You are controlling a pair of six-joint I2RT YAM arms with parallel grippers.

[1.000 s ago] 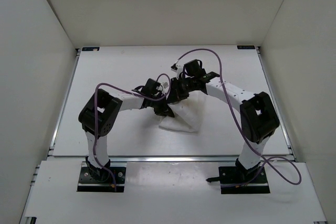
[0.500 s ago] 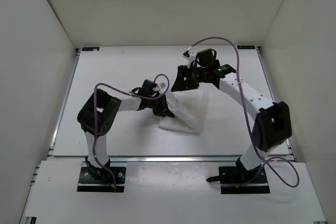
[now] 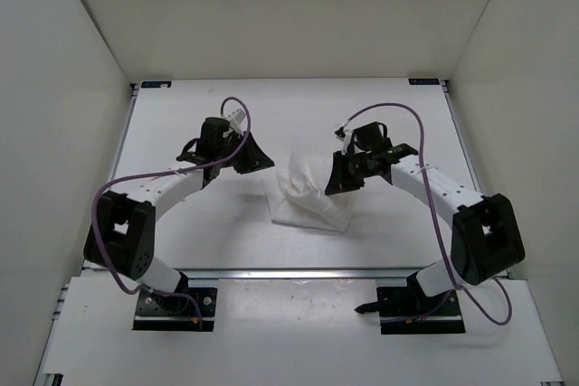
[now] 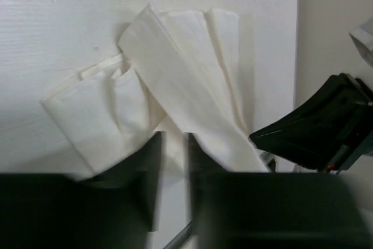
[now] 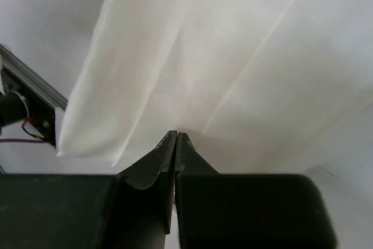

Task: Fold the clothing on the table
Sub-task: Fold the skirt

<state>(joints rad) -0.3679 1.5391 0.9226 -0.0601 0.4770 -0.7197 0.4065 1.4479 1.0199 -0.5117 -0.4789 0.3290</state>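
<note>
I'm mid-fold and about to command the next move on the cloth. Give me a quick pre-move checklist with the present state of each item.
1. Right hand gripping the clothing: cannot tell. Its fingers are shut above the cloth, and whether anything is between them can't be seen.
2. Left hand free of the clothing: ok. Its fingers are apart with nothing between them, and the top view shows it left of the cloth.
3. Arms apart from each other: ok. The clothing lies between them.
4. Clothing fully on the table: ok. It sits near the middle, well inside the edges.
5. Fold tidy: not ok. The layers lie skewed and rumpled.
6. Number of layers the right hand holds: cannot tell.
</note>
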